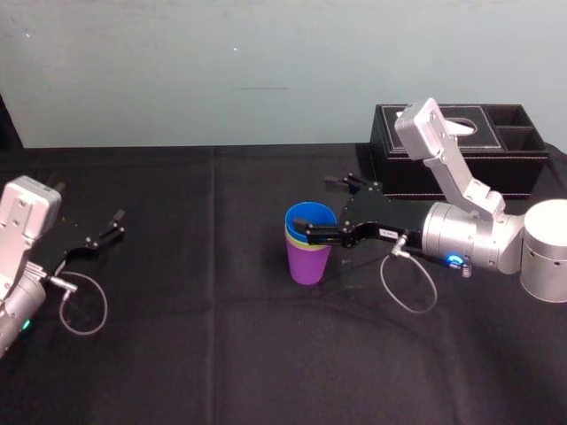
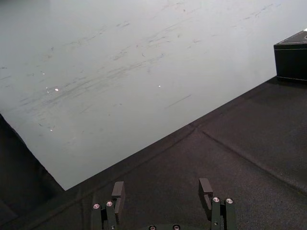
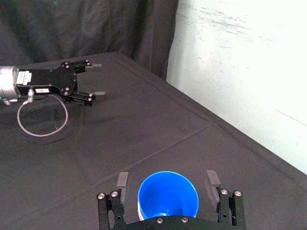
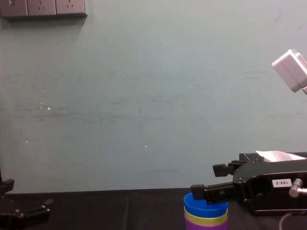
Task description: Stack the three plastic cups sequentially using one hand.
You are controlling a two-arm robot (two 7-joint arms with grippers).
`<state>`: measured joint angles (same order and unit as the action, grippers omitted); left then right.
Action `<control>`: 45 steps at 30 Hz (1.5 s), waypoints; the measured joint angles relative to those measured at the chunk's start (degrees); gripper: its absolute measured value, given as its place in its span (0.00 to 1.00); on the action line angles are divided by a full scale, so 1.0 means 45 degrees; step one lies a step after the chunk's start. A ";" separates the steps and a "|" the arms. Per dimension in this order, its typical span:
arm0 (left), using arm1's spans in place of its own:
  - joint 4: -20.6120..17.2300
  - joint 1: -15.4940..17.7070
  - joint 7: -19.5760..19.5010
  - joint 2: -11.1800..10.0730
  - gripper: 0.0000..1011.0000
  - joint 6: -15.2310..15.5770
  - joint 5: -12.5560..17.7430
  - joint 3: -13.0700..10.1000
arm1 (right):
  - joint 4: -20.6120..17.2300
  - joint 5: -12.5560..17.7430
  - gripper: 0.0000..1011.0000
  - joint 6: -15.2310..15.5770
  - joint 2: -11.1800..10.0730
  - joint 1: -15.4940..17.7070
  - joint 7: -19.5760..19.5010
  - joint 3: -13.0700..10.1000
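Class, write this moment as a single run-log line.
stack: blue cup in yellow-green cup in purple cup | right gripper: open, straddling blue cup | left gripper: open, parked, left side of table

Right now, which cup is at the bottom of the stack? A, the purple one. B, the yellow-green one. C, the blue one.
A: the purple cup is lowest, with the yellow-green cup nested in it and the blue cup on top. The open right gripper straddles the blue cup, and the left gripper sits parked at the left.
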<state>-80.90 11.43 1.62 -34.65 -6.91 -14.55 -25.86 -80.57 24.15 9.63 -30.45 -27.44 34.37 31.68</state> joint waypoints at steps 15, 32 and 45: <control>0.0000 -0.0001 0.0000 0.0000 1.00 -0.0001 0.0000 -0.0001 | -0.0003 0.0003 0.99 0.0000 0.0000 0.0000 0.0000 0.0000; 0.0000 0.0000 0.0000 0.0000 1.00 0.0000 0.0000 0.0000 | -0.0485 0.0806 0.99 -0.0267 -0.0448 0.0557 -0.0082 -0.0957; 0.0000 -0.0001 0.0000 0.0000 1.00 0.0000 0.0000 0.0000 | -0.0198 0.1343 0.99 -0.0266 -0.0779 0.0864 -0.1064 -0.2130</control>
<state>-80.90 11.43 1.62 -34.65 -6.91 -14.55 -25.86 -81.46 30.20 8.43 -33.95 -23.56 29.58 22.10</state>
